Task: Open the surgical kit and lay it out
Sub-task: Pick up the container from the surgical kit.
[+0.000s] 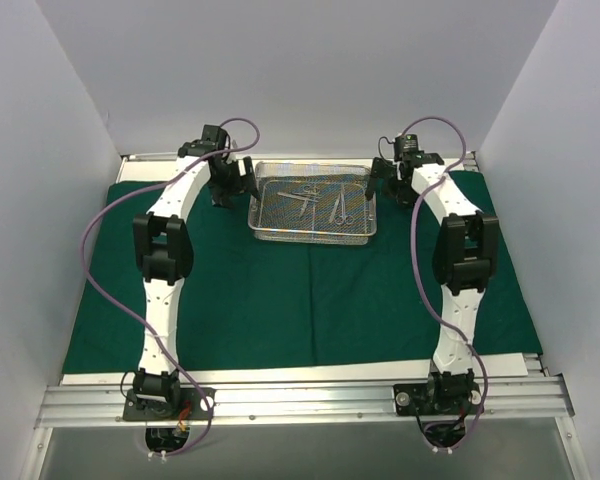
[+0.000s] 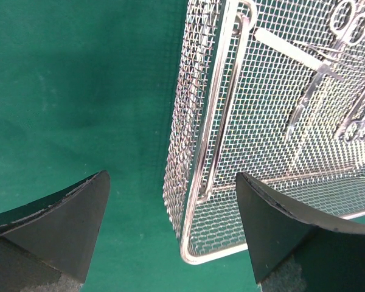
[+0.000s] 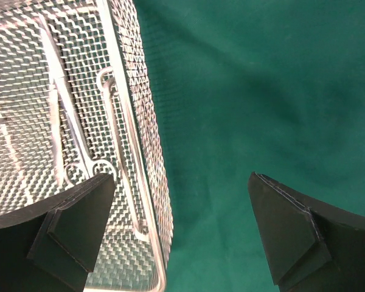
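The surgical kit lies opened out: a dark green cloth (image 1: pixel 300 300) spread flat, and at its far middle a silver wire-mesh tray (image 1: pixel 313 236) holding several slim metal instruments (image 1: pixel 310 200). My left gripper (image 1: pixel 230 185) hangs at the tray's left end, open. In the left wrist view the left gripper (image 2: pixel 171 174) straddles the tray's end wall (image 2: pixel 182 121) and folding handle (image 2: pixel 222 121), one finger over the cloth, one over the mesh. My right gripper (image 1: pixel 392 180) is open at the right end. There the right gripper (image 3: pixel 182 176) likewise straddles the tray wall (image 3: pixel 143 109), beside scissor-like instruments (image 3: pixel 64 115).
White enclosure walls (image 1: pixel 40 150) stand on the left, right and back. An aluminium rail (image 1: pixel 300 400) carrying both arm bases runs along the near edge. Purple cables (image 1: pixel 95 270) loop beside each arm. A white table strip (image 1: pixel 280 375) shows past the cloth's near edge.
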You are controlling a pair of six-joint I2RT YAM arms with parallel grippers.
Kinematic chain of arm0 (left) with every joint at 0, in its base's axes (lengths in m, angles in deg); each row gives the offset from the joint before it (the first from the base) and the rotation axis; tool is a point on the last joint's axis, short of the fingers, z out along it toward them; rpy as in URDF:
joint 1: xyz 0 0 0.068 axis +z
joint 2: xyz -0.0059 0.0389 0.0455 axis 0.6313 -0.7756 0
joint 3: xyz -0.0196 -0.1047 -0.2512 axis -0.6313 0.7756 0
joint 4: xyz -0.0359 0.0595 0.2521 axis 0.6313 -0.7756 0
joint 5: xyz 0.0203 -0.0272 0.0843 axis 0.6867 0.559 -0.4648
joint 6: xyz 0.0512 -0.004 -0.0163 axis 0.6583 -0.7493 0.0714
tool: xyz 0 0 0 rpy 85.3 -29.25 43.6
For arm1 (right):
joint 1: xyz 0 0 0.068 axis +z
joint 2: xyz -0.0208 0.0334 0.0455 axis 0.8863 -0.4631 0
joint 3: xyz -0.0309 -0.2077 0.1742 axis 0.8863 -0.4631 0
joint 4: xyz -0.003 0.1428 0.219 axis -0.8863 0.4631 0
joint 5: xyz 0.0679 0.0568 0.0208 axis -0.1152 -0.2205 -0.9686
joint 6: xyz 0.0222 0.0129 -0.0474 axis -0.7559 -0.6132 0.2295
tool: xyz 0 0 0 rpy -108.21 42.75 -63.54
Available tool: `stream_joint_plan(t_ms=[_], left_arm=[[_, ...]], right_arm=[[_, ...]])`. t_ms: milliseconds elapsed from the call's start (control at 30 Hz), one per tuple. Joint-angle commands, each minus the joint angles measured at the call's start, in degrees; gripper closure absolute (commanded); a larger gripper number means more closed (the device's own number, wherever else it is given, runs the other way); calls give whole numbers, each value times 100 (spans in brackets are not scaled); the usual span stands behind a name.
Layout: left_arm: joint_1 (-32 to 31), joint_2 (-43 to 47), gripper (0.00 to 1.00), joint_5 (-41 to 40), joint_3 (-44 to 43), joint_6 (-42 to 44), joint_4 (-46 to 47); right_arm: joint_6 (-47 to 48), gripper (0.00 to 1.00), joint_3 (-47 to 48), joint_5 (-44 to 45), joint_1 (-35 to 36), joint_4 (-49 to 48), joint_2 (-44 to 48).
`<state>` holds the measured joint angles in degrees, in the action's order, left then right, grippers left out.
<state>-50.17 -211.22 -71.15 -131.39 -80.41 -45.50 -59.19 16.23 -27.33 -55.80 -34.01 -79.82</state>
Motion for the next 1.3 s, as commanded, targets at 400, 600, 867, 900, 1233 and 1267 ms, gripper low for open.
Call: stream_joint_plan(t_ms=[400, 600, 867, 900, 1233, 1267], left_arm=[[-303, -578, 38, 309, -621, 2, 116], [-312, -596, 65, 441, -674, 2, 212], [-312, -228, 98, 573, -735, -68, 406], [-304, -157, 98, 565, -735, -86, 388], [-181, 898, 98, 407, -402, 1, 248], [-189, 1029, 98, 380, -375, 28, 213]], right_arm=[[61, 11, 596, -241, 209, -103, -897], [17, 41, 1009, -434, 288, -174, -1267], [-228, 96, 2054, -373, 385, 125, -1417], [-255, 97, 2090, -355, 393, 134, -1373], [-448, 100, 2354, -267, 481, 318, -705], [-448, 100, 2354, -259, 481, 362, -609]])
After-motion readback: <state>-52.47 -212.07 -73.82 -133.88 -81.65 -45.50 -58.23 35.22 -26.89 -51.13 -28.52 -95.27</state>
